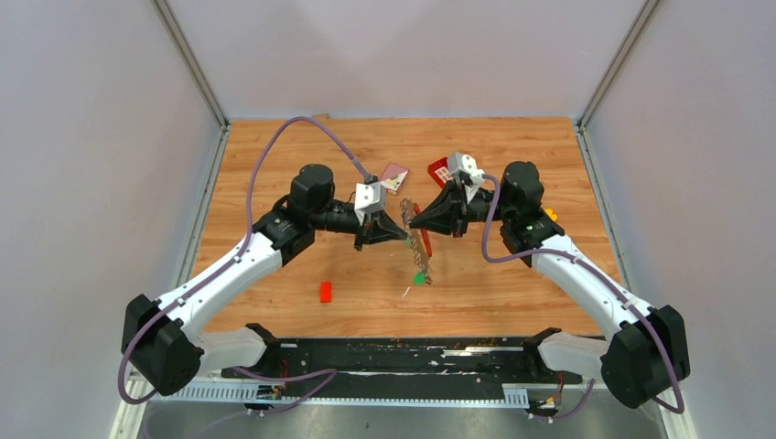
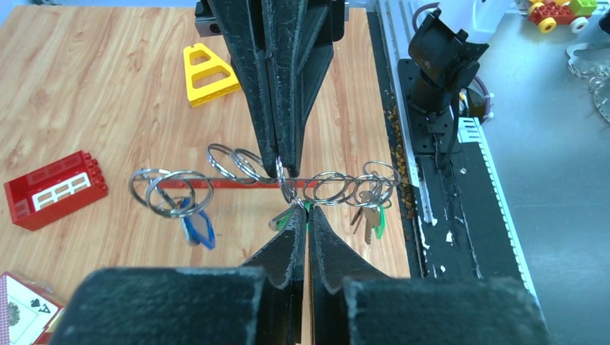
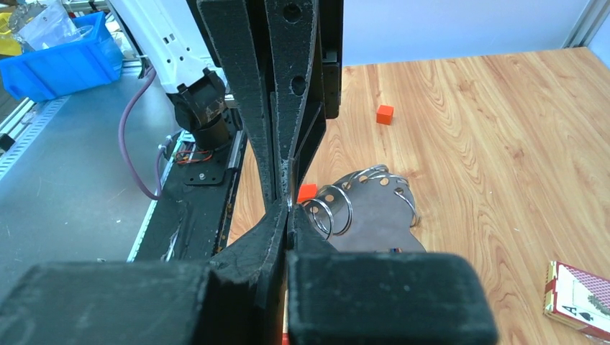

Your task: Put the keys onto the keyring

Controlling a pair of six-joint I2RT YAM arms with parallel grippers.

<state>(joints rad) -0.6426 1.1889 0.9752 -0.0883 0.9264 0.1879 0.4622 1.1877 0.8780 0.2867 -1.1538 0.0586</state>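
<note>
The keyring, a long grey metal strip hung with wire rings, is held up off the wood between both arms. In the right wrist view its flat grey plate shows, and my right gripper is shut on its near edge. The left wrist view shows the keyring edge-on, with a blue key and a green key dangling from its rings. My left gripper is shut on another green key right under a ring, opposite the right gripper. One green key hangs at the strip's near end.
A small red block lies on the wood near the front left. A red brick, a yellow triangle frame and a playing card lie around. An orange cube sits apart. The black base rail runs along the near edge.
</note>
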